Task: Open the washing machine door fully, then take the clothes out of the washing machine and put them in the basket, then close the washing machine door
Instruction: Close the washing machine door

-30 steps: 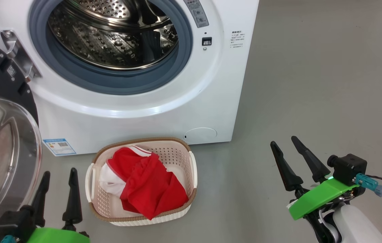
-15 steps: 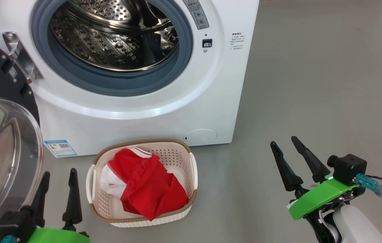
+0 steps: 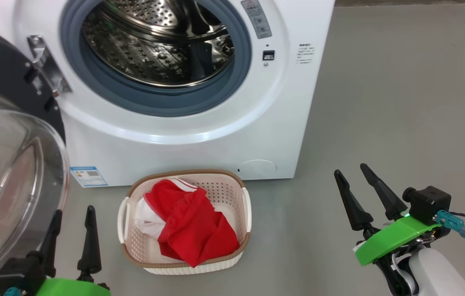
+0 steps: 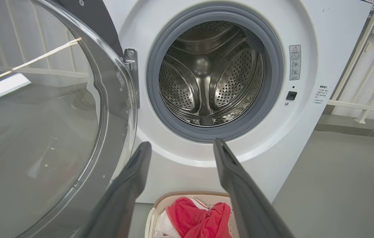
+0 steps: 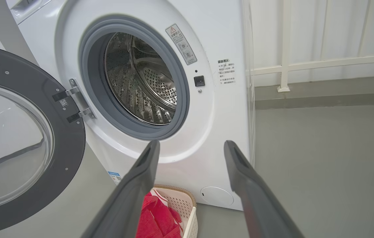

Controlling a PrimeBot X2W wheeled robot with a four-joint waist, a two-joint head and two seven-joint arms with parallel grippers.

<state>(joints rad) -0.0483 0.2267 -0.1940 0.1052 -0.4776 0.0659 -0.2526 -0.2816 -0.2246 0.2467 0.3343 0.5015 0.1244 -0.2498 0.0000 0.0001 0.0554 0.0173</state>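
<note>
A white front-loading washing machine (image 3: pixel 199 139) stands on a grey floor (image 3: pixel 401 102), and its steel drum (image 3: pixel 158 41) is visible through the grey rubber ring. The washing machine door (image 3: pixel 6 82) hangs wide open from hinges on the robot's left, with its clear glass bowl bulging toward the camera. The basket (image 3: pixel 220 193) sits on the floor just in front of the machine, below the opening. The clothes (image 3: pixel 191 226) (red fabric with white trim) lie heaped inside it. The left gripper (image 3: pixel 74 210) is at the lower left, just beside the door's glass, its fingers spread apart and holding nothing. The right gripper (image 3: pixel 350 169) is at the lower right over bare floor, well apart from the basket, its fingers likewise parted and empty.
</note>
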